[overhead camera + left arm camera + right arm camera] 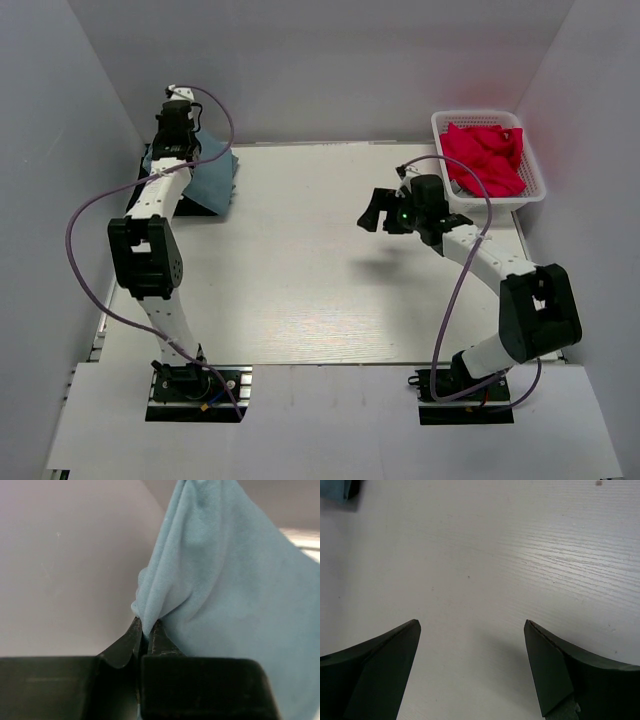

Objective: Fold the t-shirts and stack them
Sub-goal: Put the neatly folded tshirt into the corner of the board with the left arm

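Two arms at pale wood-grain worktop (pixel 300 290). Left end effector (pixel 146 636) pinched nearly shut on edge of dusty blue-grey cloth t-shirt (pixel 212 180); shirt hangs from it at 10 o'clock corner. Right end effector (pixel 472 625) spread wide, holding nothing, above worktop toward 2 o'clock from centre. White plastic basket (pixel 537 188) with red cloth (pixel 485 155) at 2 o'clock corner
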Robot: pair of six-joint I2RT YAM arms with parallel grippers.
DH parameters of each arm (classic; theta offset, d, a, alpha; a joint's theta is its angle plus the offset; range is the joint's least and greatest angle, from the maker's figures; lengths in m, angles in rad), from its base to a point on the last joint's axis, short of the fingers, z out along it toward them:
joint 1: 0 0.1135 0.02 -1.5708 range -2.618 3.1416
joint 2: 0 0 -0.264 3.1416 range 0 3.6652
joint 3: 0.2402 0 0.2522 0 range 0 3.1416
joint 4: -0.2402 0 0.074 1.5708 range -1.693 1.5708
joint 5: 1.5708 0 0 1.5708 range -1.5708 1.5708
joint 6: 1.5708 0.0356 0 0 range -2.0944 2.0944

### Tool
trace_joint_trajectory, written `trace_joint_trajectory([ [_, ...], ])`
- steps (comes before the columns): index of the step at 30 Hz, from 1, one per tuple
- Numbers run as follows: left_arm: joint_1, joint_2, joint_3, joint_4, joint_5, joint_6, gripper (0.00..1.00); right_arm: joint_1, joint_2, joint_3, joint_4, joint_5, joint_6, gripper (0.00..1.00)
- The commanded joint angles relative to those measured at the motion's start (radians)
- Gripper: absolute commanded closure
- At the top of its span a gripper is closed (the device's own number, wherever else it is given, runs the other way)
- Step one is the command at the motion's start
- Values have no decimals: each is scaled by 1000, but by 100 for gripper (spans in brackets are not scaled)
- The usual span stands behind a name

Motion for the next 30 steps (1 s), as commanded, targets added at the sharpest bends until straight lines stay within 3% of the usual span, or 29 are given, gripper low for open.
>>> trace_joint_trajectory([
  [1,51,44,-8,108,-51,47,100,-3,8,63,21,-11,-6,10],
  [5,75,131,23,132,-49,73,96,-2,60,97,12,-13,-11,10],
  [7,97,177,58,132,-104,99,67,-2,82,123,12,-20,-8,10],
  [8,97,191,58,155,-145,125,45,-3,88,134,-21,-19,-8,10],
  [9,107,214,86,164,-201,137,31,-3,100,158,-52,-17,-17,10],
  [10,108,214,86,164,-210,137,7,-2,102,158,-62,-17,-17,10],
  [11,120,225,104,164,-222,137,0,-2,103,167,-72,-16,-25,10],
  [15,131,207,199,96,-253,46,0,0,83,155,-80,-28,-28,10],
  [19,86,110,209,-24,-164,-74,0,-3,-13,88,-52,-37,-14,10],
  [21,74,45,236,-206,-25,-260,0,-3,-80,21,-40,-31,3,10],
  [24,63,-37,217,-306,297,-397,0,-2,-182,-84,-8,-25,34,10],
  [26,43,-143,99,-275,496,-487,0,-2,-223,-128,0,-7,49,10],
  [29,-32,-321,-143,-176,598,-599,0,3,-348,-252,-2,50,73,10],
  [30,-76,-382,-313,-150,618,-628,0,0,-433,-274,0,53,72,10],
])
